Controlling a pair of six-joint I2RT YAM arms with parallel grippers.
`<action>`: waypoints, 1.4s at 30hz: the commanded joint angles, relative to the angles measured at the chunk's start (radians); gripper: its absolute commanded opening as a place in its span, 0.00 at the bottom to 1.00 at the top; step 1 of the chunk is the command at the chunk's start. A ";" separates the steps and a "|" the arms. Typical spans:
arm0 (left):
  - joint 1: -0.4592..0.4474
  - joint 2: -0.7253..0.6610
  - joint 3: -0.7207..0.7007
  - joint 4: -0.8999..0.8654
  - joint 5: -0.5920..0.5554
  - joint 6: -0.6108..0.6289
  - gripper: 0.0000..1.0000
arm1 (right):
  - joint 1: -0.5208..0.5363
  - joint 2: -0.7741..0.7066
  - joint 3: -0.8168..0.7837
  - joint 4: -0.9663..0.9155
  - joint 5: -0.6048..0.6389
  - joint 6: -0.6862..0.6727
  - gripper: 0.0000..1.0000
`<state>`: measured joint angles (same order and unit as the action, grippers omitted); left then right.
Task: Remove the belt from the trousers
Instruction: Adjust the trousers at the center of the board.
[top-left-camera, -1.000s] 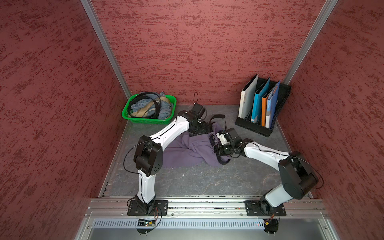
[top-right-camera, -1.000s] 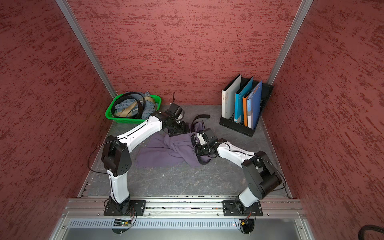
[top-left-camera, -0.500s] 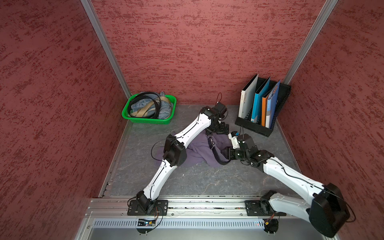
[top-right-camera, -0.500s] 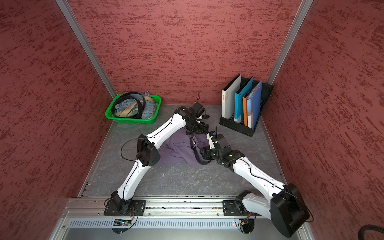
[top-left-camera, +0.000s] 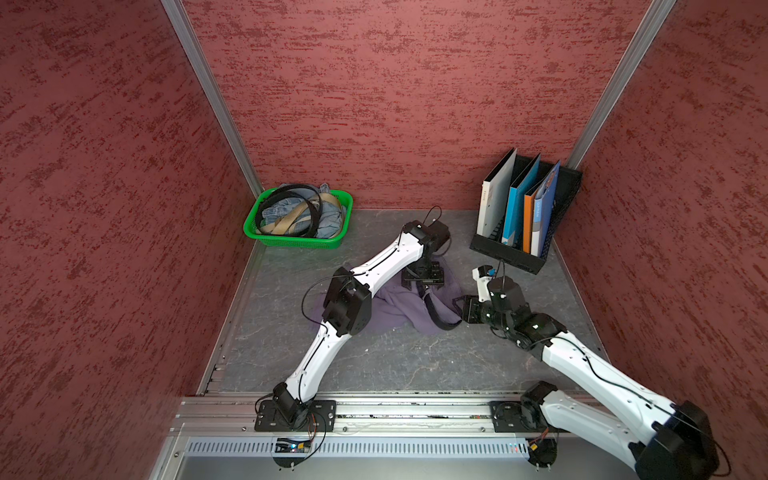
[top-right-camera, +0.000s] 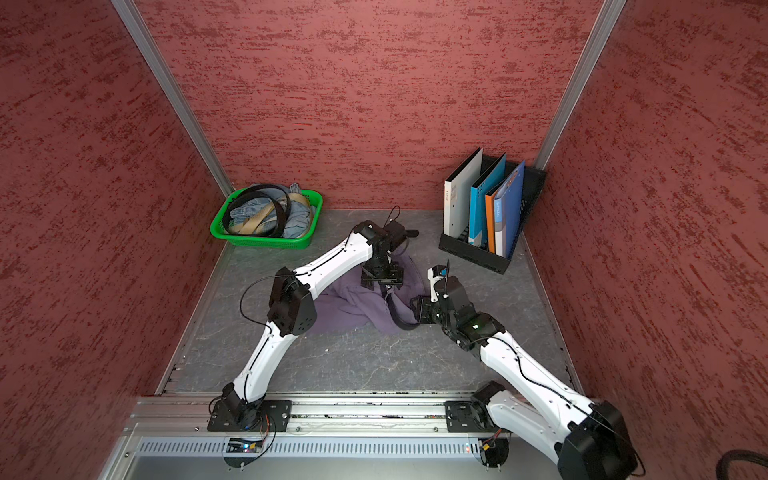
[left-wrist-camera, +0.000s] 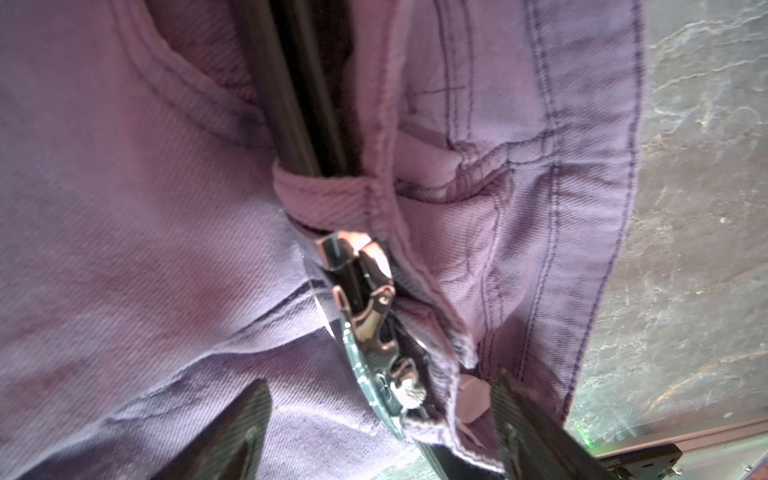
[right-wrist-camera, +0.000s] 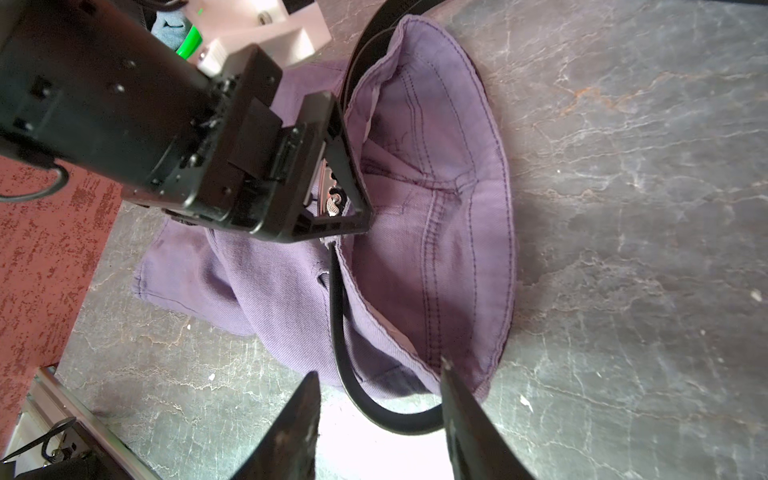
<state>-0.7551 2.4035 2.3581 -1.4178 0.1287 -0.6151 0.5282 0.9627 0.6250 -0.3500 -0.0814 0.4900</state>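
Left gripper (top-left-camera: 423, 283) hung over the middle of the trousers (top-left-camera: 395, 309) with its fingers apart, one on either side of the silver buckle (left-wrist-camera: 370, 328) and not visibly pinching it. Right gripper (right-wrist-camera: 379, 370) hung raised at the trousers' edge nearest its own arm. Its fingers were likewise apart, with a slack bend of the belt (right-wrist-camera: 337, 316) passing between them; nothing was clamped.

Little of the job looked finished. The black strap still ran under a fabric loop (left-wrist-camera: 324, 195) on the waistband just behind the buckle. In the right wrist view it also followed the waistband round the far side, so it seemed threaded most of the way. Whether the buckle was undone I could not tell. The bend sticking out past the cloth suggested some slack had been worked free. Nearly everything remained, I judged: take a firm hold of buckle or strap, pin the cloth, and draw the strap out loop by loop.

A second before, the right arm's elbow had stood high and its gripper sat on top of the trousers, close against the left one. Now that arm stretched across the table (top-left-camera: 395, 361) and its gripper had backed off to the cloth's edge. The left gripper had started at the trousers' far end, swung toward the file rack (top-left-camera: 511, 249), then settled nearer the middle. The trousers lay in much the same place.
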 joint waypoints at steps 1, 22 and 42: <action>-0.006 0.040 0.055 0.026 0.016 -0.024 0.76 | -0.007 -0.030 -0.014 -0.010 -0.006 0.010 0.47; 0.026 0.044 0.074 0.020 0.099 -0.011 0.00 | -0.025 -0.208 -0.039 -0.041 -0.057 0.039 0.47; 0.104 -0.375 0.383 0.850 0.117 -0.034 0.00 | 0.173 0.473 0.198 0.511 -0.903 0.093 0.21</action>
<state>-0.6456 2.0987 2.6297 -0.8490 0.2024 -0.6724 0.6674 1.3563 0.7349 0.0799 -0.9112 0.6292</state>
